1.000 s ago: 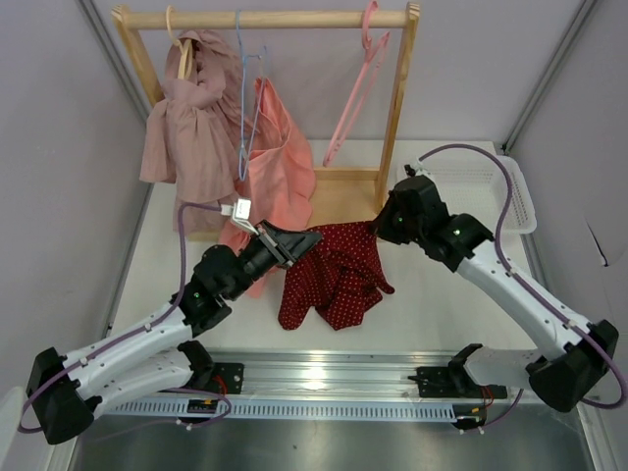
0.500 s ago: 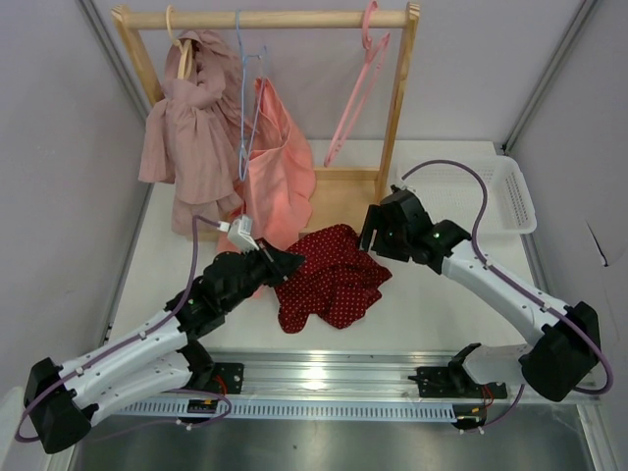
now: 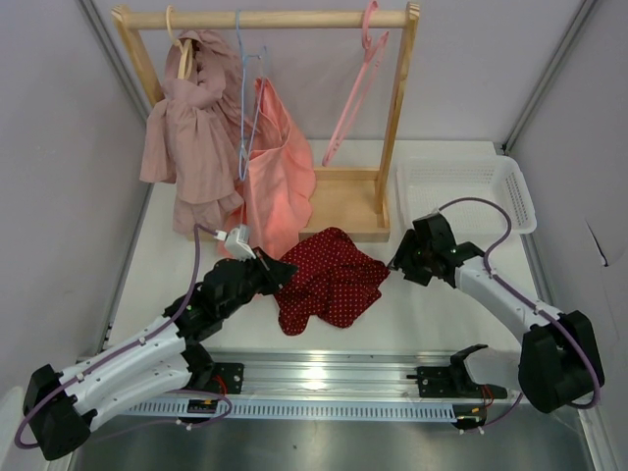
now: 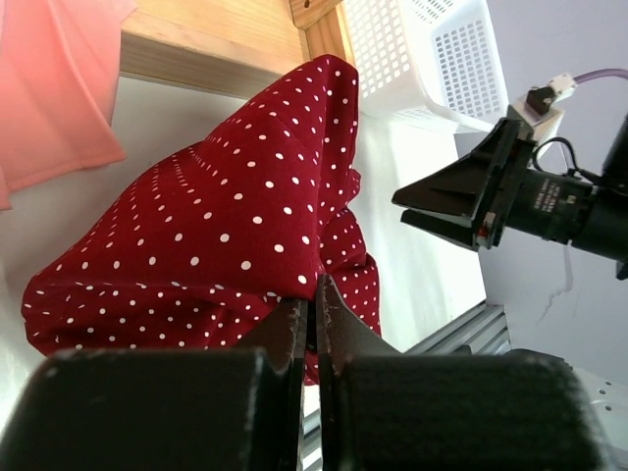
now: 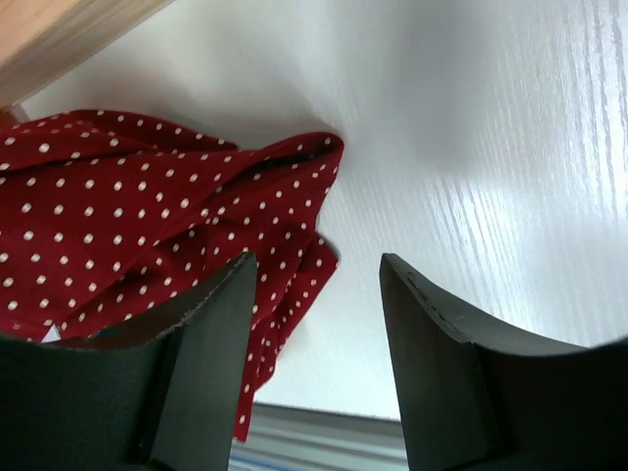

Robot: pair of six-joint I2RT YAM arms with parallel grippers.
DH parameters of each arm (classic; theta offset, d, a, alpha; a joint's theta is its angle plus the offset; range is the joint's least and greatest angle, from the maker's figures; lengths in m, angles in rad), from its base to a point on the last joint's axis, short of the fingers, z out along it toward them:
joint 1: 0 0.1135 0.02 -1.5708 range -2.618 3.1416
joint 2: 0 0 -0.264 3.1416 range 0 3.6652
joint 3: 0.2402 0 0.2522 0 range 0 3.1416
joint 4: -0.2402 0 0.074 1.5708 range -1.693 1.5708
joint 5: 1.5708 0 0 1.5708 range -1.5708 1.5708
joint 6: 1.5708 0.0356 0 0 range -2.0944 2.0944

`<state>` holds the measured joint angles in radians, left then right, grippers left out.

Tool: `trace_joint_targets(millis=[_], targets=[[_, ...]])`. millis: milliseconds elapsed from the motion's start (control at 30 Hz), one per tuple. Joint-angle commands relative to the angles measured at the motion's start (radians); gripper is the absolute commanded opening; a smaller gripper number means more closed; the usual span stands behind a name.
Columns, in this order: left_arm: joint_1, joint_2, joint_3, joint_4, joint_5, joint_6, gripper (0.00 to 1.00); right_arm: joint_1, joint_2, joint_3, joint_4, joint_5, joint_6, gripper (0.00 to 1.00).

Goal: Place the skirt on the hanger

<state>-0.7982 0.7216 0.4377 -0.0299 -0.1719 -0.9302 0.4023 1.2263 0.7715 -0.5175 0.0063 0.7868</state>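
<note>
Skirt [image 3: 329,277] lies crumpled near middle of table [image 3: 442,314], just in front of wooden rack base [image 3: 343,201]. Left gripper [image 4: 312,294] closed tight, pinching skirt's left edge. Right gripper [image 5: 316,280] jaws apart, holding nothing, just beside skirt's right edge. Pink hanger [image 3: 355,88] hangs at right end of rack rail [image 3: 294,18].

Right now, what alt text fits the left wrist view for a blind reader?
The left gripper is shut on the near edge of a dark red dotted skirt crumpled on the white table. Beyond it, the right gripper stands open, clear of the cloth.
</note>
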Motion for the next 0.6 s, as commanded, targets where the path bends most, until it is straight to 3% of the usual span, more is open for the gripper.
trace_joint_targets(millis=[0, 233, 567], targets=[[0.011, -0.016, 0.001, 0.015, 0.012, 0.031, 0.0, -0.028, 0.027, -0.031, 0.123, -0.046, 0.029, 0.57], [0.016, -0.005, 0.002, 0.021, 0.026, 0.036, 0.0, -0.071, 0.116, -0.058, 0.231, -0.065, 0.066, 0.51], [0.021, 0.01, 0.018, 0.024, 0.037, 0.048, 0.0, -0.06, 0.225, -0.023, 0.287, -0.035, 0.091, 0.49]])
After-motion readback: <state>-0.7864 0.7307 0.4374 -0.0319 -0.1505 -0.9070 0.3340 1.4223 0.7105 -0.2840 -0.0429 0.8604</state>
